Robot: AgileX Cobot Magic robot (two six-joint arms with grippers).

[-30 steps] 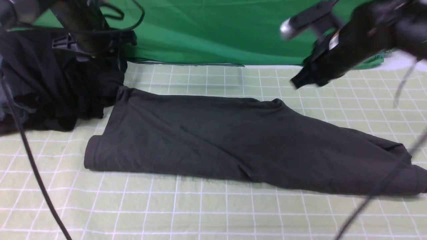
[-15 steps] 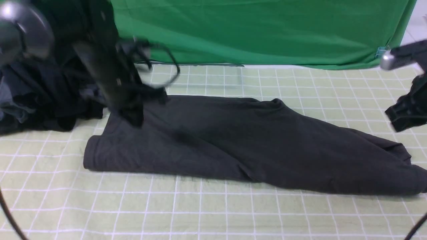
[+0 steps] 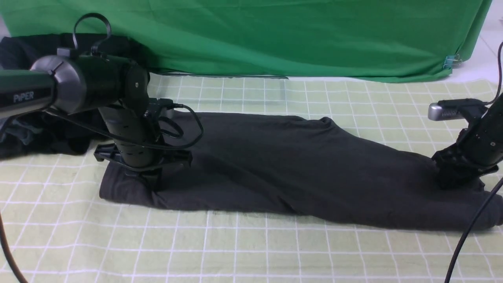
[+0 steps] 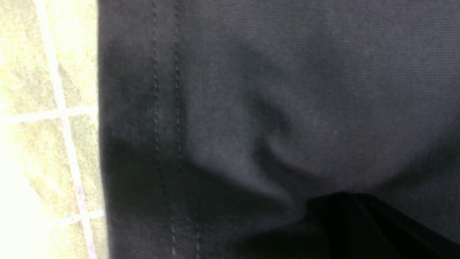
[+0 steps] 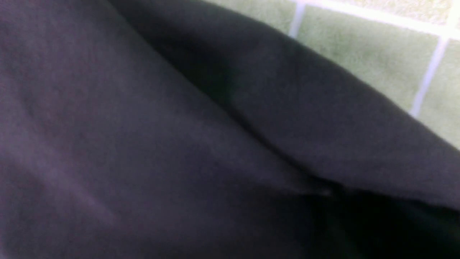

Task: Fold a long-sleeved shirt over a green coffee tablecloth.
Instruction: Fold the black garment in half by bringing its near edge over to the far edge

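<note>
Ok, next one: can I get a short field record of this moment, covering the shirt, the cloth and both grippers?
garment: long-sleeved shirt lies as a long band, running left to right
surface: green coffee tablecloth, under the whole shirt
left arm: left gripper is down on the shirt's left end, shut, with fabric pinched
right arm: right gripper is down on the shirt's right end; open or shut can't be told
nearby: bundle of dark garments at far left; plain green cloth hangs behind
</note>
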